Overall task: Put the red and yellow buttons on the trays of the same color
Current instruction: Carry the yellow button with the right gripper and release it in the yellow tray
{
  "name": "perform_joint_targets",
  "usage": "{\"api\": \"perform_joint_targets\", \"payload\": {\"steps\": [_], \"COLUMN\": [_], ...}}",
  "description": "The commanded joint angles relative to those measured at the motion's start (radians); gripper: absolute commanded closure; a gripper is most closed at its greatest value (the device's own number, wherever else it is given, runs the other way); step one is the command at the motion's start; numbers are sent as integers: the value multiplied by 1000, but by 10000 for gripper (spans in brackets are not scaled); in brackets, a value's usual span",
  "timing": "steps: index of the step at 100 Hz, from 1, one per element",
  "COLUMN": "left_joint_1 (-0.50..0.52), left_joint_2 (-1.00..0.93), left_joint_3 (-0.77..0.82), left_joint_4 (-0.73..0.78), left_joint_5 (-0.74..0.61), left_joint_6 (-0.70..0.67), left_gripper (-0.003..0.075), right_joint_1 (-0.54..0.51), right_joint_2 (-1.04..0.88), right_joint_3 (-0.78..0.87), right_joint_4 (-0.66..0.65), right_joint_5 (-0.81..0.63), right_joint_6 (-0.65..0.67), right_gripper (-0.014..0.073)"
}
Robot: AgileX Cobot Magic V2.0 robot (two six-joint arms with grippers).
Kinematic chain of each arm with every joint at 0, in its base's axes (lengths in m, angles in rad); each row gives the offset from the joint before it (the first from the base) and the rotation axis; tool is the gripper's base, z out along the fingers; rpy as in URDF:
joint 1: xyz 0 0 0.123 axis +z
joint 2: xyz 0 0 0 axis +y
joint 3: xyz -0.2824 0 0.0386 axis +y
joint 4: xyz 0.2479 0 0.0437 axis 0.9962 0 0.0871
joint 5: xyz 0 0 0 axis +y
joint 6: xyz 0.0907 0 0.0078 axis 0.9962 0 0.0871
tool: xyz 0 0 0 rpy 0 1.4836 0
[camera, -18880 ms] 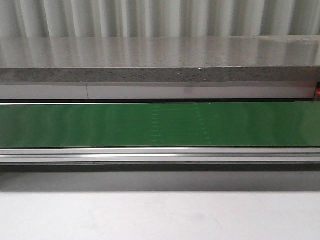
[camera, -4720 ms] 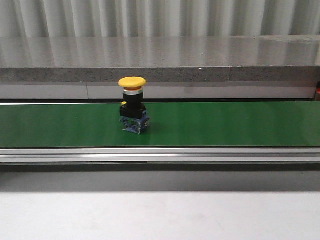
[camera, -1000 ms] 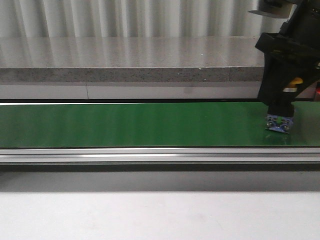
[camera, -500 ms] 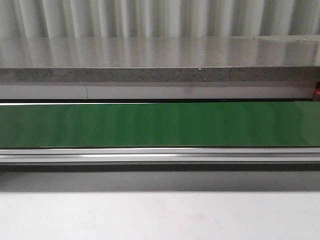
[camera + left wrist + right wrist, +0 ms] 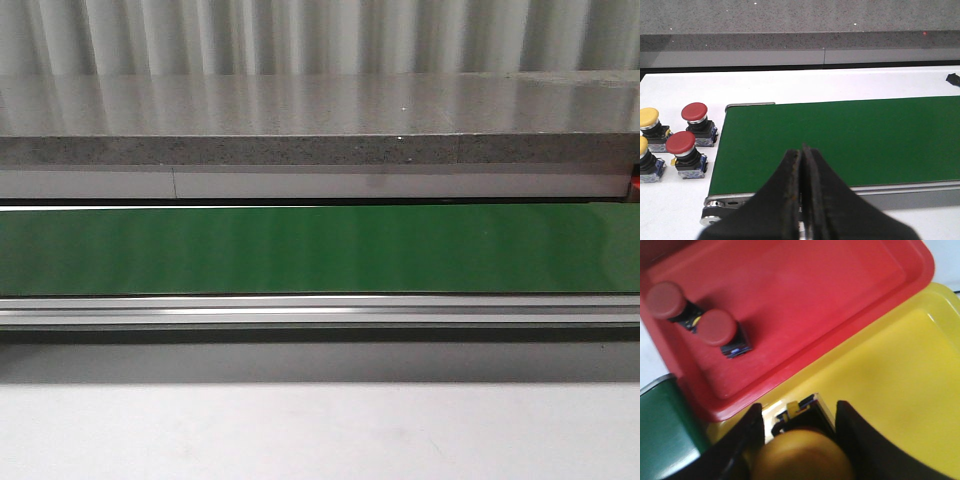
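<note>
Nothing sits on the green conveyor belt [image 5: 320, 250] in the front view; grey stone ledge [image 5: 320, 120] behind it, white bench [image 5: 320, 430] in front. Left wrist view: left tool [image 5: 801, 165] with fingers pressed together, empty, above the belt end; two red buttons [image 5: 694, 112] [image 5: 681, 143] and two yellow buttons [image 5: 648, 117] [image 5: 642, 146] stand on the bench just beside the belt. Right wrist view: right tool [image 5: 799, 427] clamped on a yellow button [image 5: 800, 457] over the yellow tray [image 5: 890, 390]; two red buttons [image 5: 665, 300] [image 5: 717, 327] lie in the adjoining red tray [image 5: 805, 295].
</note>
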Motion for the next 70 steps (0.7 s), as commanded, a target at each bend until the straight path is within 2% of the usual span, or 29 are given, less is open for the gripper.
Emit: {"api": "perform_joint_targets", "payload": {"steps": [1,25,70], "left_joint_1": [-9,-9,-9], "left_joint_2": [4,4,4], "left_joint_3": [-29,-29,-29], "left_joint_4": [-10,-10,-10], "left_joint_5": [-70,-70,-70], "left_joint_6": [4,4,4], "left_gripper": [740,740,740], "right_joint_1": [-22,-33,-70], "right_joint_2": [10,147,267], "right_joint_3": [-26,-26,-26], "right_joint_4": [0,0,0], "right_joint_5": [-70,-106,-110], "right_joint_6": [13,13,26], "right_gripper": [524,524,524]}}
